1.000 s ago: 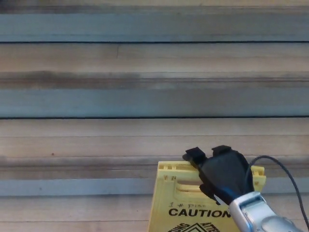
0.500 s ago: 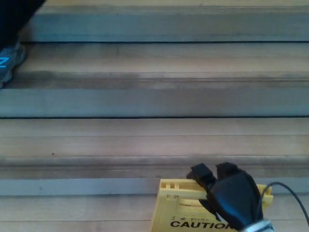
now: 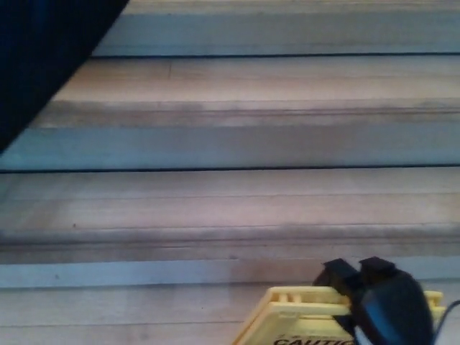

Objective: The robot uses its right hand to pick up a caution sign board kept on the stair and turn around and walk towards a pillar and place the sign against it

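Observation:
The yellow caution sign board [image 3: 298, 316] shows only its top edge and handle slot at the bottom right of the head view, with part of its black lettering cut off by the frame. My right hand [image 3: 381, 305] is black and sits on the board's top right corner, fingers curled over the upper edge, shut on it. The board looks slightly tilted, its right side sloping down. My left hand is out of the picture.
Wide wooden stairs [image 3: 237, 208] with grey risers fill the view ahead. A person's dark trouser leg [image 3: 43, 50] covers the top left corner, standing on an upper step.
The sign and my right hand have slid lower and to the right in the picture. The person's dark leg has come much further in at the top left, hiding the shoe seen before.

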